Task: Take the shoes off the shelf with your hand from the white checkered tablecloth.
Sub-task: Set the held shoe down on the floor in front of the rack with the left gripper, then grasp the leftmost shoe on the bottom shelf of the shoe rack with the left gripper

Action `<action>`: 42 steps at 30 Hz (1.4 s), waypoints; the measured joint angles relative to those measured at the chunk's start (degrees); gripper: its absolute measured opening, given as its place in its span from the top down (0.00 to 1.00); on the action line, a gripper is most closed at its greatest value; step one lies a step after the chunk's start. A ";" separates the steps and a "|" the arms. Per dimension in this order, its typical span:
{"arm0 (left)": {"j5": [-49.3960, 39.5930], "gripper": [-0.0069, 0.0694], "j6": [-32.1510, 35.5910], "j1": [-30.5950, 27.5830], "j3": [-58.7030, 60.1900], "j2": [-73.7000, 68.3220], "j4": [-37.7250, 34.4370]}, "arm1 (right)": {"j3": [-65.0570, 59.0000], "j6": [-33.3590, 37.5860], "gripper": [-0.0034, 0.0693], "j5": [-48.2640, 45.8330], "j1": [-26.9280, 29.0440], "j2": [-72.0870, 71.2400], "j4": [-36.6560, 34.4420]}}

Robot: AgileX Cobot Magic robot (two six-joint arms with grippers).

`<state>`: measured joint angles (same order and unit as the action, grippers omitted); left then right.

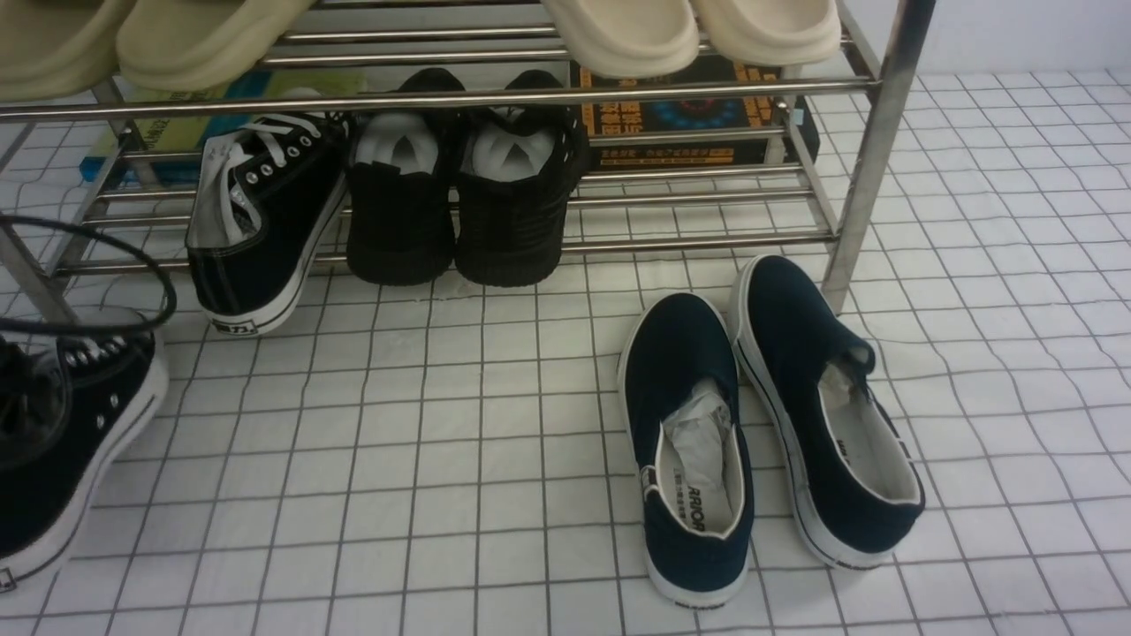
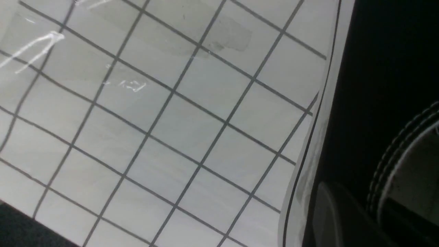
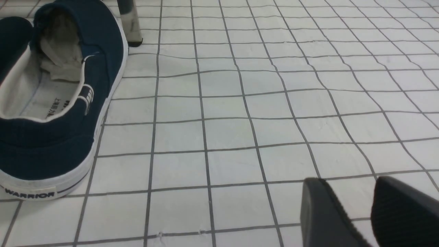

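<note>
One black canvas sneaker (image 1: 261,221) with white laces leans on the lower tier of the chrome shelf (image 1: 530,88), at its left. The other sneaker (image 1: 62,442) lies on the white checkered tablecloth (image 1: 442,459) at the far left edge, under a looping black cable (image 1: 132,252). In the left wrist view its white sole (image 2: 329,103) meets the cloth. My left gripper (image 2: 363,209) grips its black side wall, with one grey finger (image 2: 325,212) against the canvas. My right gripper (image 3: 356,209) is open and empty, low over bare cloth to the right of the navy shoes.
Two all-black knit shoes (image 1: 459,185) stand on the lower tier beside the sneaker. Two navy slip-ons (image 1: 769,415) lie on the cloth at centre right; one shows in the right wrist view (image 3: 58,103). Beige slippers (image 1: 689,31) sit on the upper tier, with boxes (image 1: 689,119) behind. The rack's right leg (image 1: 870,168) stands by the slip-ons.
</note>
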<state>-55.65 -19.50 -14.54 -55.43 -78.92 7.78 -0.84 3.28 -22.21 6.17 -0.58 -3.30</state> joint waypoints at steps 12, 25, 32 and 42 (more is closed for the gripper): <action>8.36 0.57 0.85 0.00 3.26 -1.65 0.71 | 0.00 0.00 0.63 0.00 0.00 0.00 0.00; -2.84 0.72 6.12 0.06 -11.39 -1.65 -7.78 | 0.00 0.00 0.63 0.00 0.00 0.00 -0.01; -3.09 0.91 10.44 0.06 -10.40 -2.37 -18.53 | 0.00 0.00 0.63 0.00 0.00 0.00 -0.01; -2.48 0.76 10.78 0.06 -14.72 -3.83 -24.01 | 0.00 0.00 0.63 0.00 0.00 0.00 -0.01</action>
<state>-58.13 -8.72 -14.49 -70.15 -82.75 -16.22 -0.84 3.28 -22.21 6.17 -0.58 -3.31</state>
